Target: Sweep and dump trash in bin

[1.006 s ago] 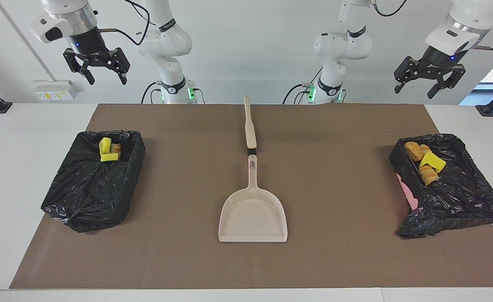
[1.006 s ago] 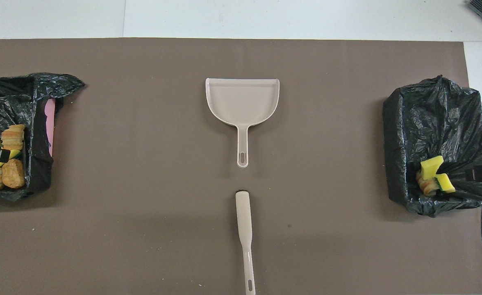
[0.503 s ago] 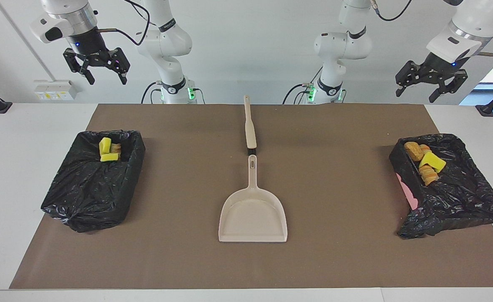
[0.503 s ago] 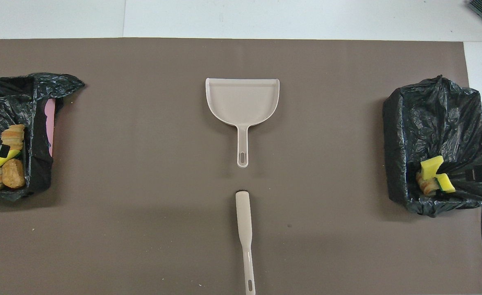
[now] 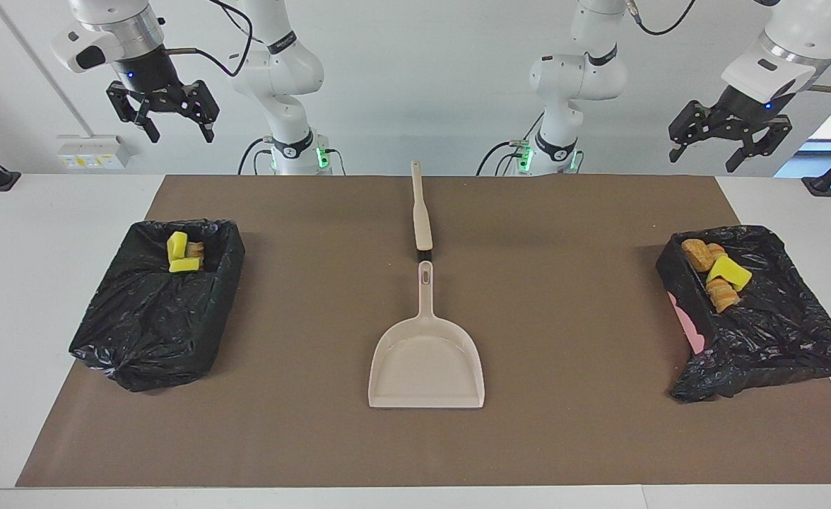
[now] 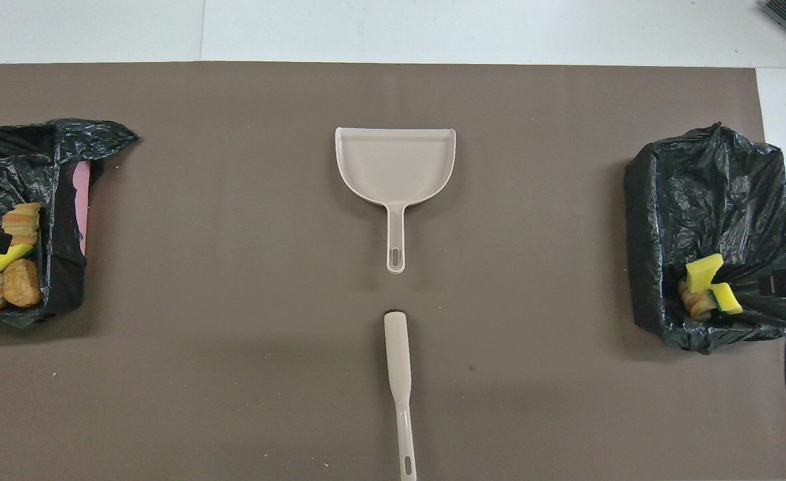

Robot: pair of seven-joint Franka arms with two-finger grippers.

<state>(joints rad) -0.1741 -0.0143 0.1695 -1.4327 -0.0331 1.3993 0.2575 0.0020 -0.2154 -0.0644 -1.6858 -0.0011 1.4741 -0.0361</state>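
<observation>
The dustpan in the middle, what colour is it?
Beige, the dustpan is plain and unpatterned; the facing view shows it best.

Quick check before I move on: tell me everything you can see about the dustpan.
The dustpan is beige, smooth plastic by its look: a shallow flat tray with a low raised rim and a slim straight handle ending in a slotted hang hole. It lies flat and empty on the middle of the brown mat, its open mouth pointing away from the robots and its handle toward them, in line with the beige brush. Nothing touches it.
</observation>
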